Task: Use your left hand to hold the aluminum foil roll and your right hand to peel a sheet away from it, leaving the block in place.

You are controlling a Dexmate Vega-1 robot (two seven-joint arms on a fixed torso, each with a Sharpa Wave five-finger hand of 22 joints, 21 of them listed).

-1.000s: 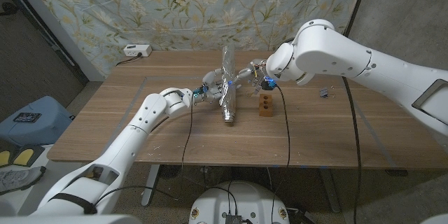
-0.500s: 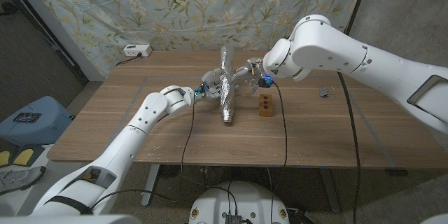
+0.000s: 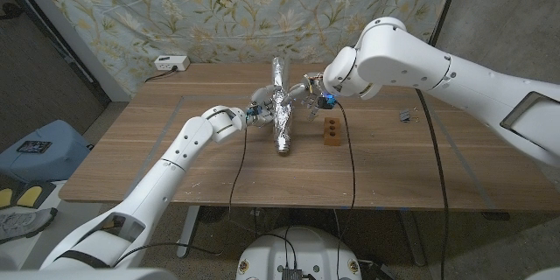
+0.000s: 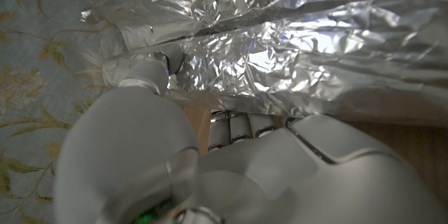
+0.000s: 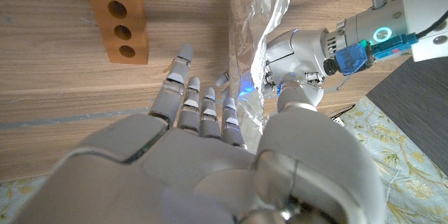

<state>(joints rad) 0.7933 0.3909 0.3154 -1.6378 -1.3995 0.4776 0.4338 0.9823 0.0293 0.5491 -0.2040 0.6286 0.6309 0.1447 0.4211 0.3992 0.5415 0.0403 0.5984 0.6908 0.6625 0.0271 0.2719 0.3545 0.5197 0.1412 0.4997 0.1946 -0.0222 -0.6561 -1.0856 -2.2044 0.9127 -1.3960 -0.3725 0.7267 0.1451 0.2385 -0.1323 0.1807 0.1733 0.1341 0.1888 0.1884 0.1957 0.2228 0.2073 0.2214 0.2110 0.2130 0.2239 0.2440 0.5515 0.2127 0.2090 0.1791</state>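
The aluminum foil roll (image 3: 282, 109) lies near the middle of the worktop (image 3: 131, 153), its long axis running from the far edge toward the near edge, with a crumpled loose sheet (image 3: 279, 77) standing up from its far end. The left hand (image 3: 260, 110) is against the roll's left side, fingers (image 5: 294, 49) wrapped onto the foil and holding it. The right hand (image 3: 308, 87) sits at the roll's right side near the raised sheet; in the right wrist view its fingers (image 5: 199, 108) are stretched out nearly straight beside the foil's edge, and whether the thumb pinches the sheet cannot be told. The wooden block (image 3: 331, 130), with three round holes, stands just right of the roll, apart from it. A white power strip (image 3: 171, 63) lies at the worktop's far left corner.
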